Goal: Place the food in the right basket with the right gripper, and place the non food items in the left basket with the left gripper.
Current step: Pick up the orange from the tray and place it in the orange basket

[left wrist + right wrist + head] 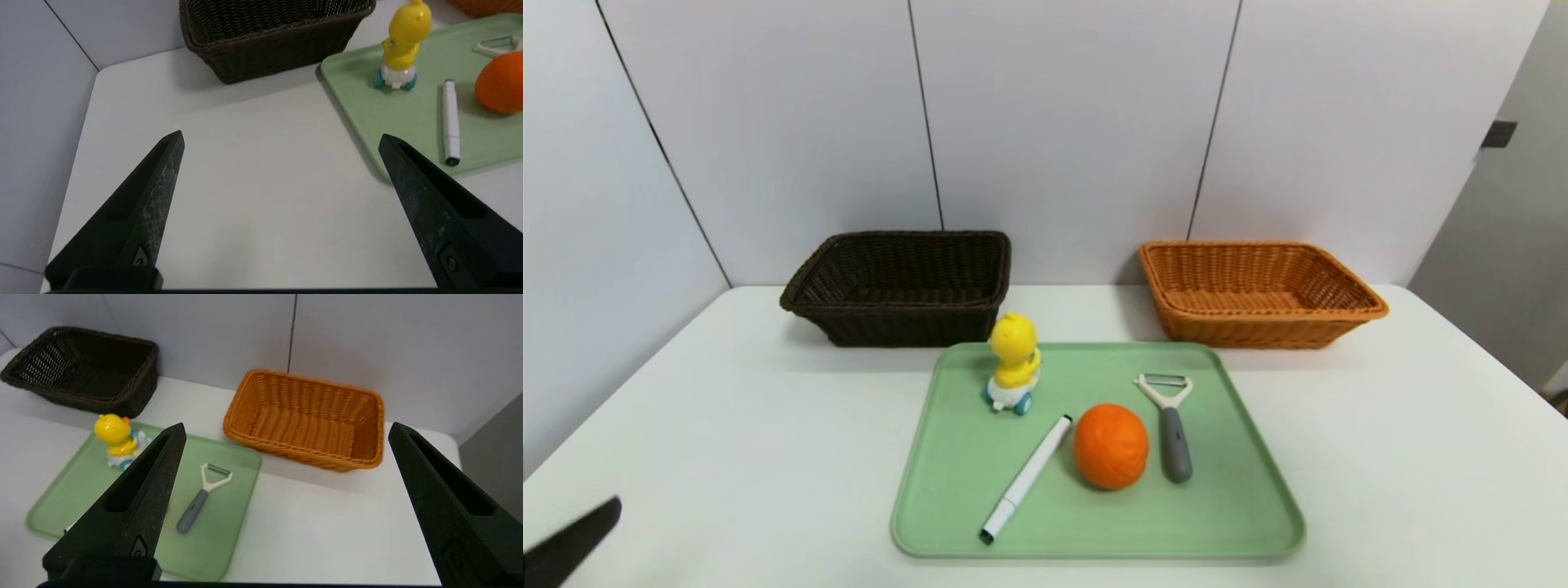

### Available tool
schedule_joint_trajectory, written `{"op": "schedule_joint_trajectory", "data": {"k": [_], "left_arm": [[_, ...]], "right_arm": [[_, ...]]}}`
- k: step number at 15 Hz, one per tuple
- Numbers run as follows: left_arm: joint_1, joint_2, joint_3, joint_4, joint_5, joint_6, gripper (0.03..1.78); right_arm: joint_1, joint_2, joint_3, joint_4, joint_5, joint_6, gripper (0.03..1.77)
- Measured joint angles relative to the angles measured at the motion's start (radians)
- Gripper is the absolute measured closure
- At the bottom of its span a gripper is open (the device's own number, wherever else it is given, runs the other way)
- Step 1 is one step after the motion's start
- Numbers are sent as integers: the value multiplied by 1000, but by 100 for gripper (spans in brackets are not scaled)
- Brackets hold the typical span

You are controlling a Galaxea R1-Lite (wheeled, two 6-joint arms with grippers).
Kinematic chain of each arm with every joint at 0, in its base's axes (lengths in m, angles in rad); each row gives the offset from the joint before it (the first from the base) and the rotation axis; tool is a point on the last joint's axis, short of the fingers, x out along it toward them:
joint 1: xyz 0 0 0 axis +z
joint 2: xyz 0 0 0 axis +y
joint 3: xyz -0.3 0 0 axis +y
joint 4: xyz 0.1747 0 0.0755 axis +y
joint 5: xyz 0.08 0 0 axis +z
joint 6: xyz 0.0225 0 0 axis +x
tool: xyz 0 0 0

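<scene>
Head view: green tray lies on the white surface, lower ctr of frame, w/ 4 items on it. Yellow duck toy stands upright on its white wheeled base, upper left part of tray. White marker lies aslant, lower left of tray ctr, one dark end near the orange. Orange sits about mid-tray, between marker & peeler. Peeler lies right of the orange, white Y-head toward top of frame, grey handle toward bottom.

Dark brown basket is on the surface, upper left of ctr, behind the duck; orange-tan basket is on it too, upper right. Both empty. White wall panels fill the top of frame.

L claw: wide open, nothing held, above the surface left of the tray; a dark fingertip shows in lower left corner of head view. R claw: also wide open, nothing held, out of head view; its wrist view has the orange-tan basket, peeler, duck & dark brown basket in sight.
</scene>
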Motion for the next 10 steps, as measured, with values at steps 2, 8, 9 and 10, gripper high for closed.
{"op": "schedule_joint_trajectory", "data": {"k": [2, 8, 9, 10], "left_arm": [[-13, 194, -167, 6, 0, -32, 12], [-252, 548, -415, 28, 173, -241, 12], [-287, 580, -434, 28, 191, -261, 12], [-322, 609, -446, 26, 211, -269, 12]], "right_arm": [[129, 123, -100, 76, -92, 57, 9], [394, 411, -218, 213, -184, 377, 9], [429, 447, -230, 233, -180, 452, 9], [458, 481, -243, 267, -177, 504, 9]]}}
